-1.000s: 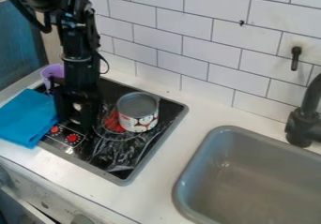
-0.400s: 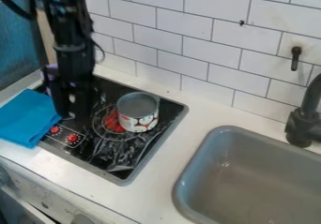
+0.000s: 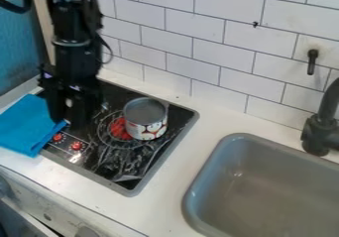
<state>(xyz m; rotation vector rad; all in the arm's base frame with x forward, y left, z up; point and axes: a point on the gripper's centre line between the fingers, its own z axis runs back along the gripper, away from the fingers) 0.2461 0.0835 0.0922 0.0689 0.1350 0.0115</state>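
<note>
Where the left end of the glossy black cooktop [image 3: 109, 164] is seen, the black two-finger gripper [image 3: 67, 122] is hung low, its fingers spread apart with a gap between them. Beside its left finger, the folded bright blue cloth [image 3: 27, 127] is laid partly on the pale counter [image 3: 179, 156] and partly over the cooktop's left edge. Its upper face is shown smooth and matte, with crisp folded edges, and its right corner is pointed towards the red round knobs [image 3: 77, 146]. Whether the cloth is touched by the gripper cannot be told. To the right, a squat grey-topped can [image 3: 145, 117] with a red-and-white patterned side is stood upright on the cooktop. Farther right, a grey rectangular sink [image 3: 265, 191] is set into the counter, below a black faucet [image 3: 321, 132].
</note>
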